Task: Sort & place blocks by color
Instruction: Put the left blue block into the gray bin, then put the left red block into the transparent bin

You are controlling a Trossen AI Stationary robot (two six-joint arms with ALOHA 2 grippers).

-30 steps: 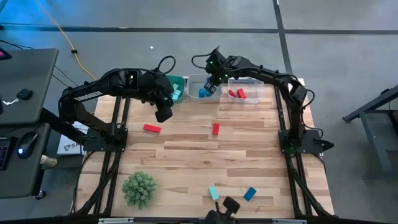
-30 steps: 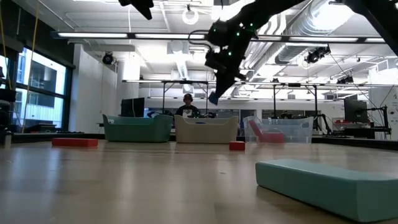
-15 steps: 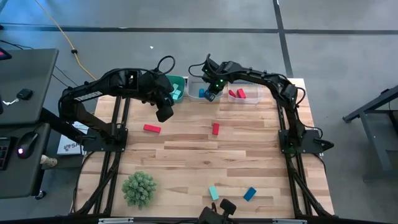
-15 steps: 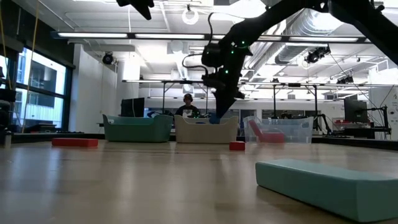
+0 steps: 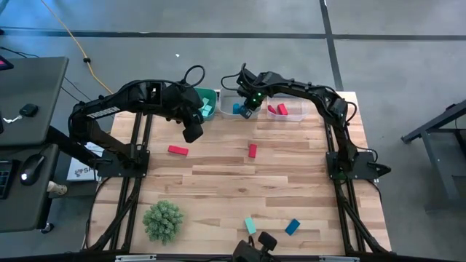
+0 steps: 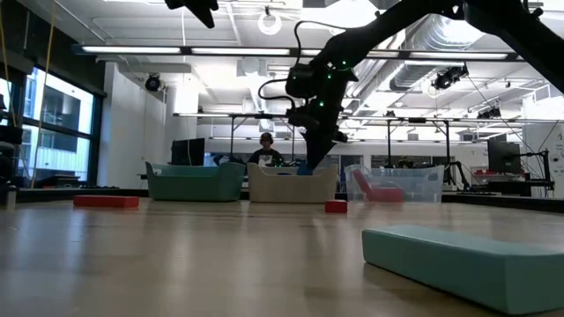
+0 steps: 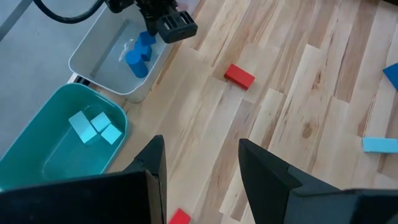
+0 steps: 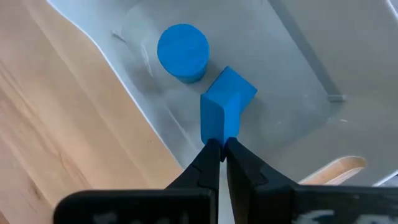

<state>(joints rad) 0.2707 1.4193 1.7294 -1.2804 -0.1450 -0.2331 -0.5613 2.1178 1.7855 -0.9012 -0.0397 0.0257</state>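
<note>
— Three bins line the far edge of the table (image 5: pixel 218 175): a teal bin (image 5: pixel 206 100) toward the left, a white bin (image 5: pixel 231 102) in the middle, a clear bin (image 5: pixel 285 110) to its right. What is in them?

— Light teal cubes (image 7: pixel 94 126) in the teal one, two red blocks (image 5: pixel 277 110) in the clear one, and a blue cylinder (image 8: pixel 182 51) with a blue block (image 8: pixel 226 106) in the white one.

— Where is the right gripper (image 8: pixel 218 146)?

— Down inside the white bin, fingers pressed together. Its tips touch the blue block's edge; whether they pinch it I cannot tell. The bin's wall stands close on one side.

— And the left gripper (image 5: pixel 192 132)?

— It hangs above the table just in front of the teal bin, jaws partly apart, nothing between them.

— What lies loose on the wood?

— A red bar (image 5: pixel 178 151) just below the left gripper, left of centre; a smaller red block (image 5: pixel 252 151) near the middle. Close to the near edge, a light teal block (image 5: pixel 250 225) and a blue bar (image 5: pixel 292 227) lie near each other. The teal one fills the foreground of the low view.

— Anything else?

— A green spiky plant ball (image 5: pixel 162 220) near the near-left corner. Beyond the bins, a person (image 6: pixel 265 151) sits in the room.
</note>
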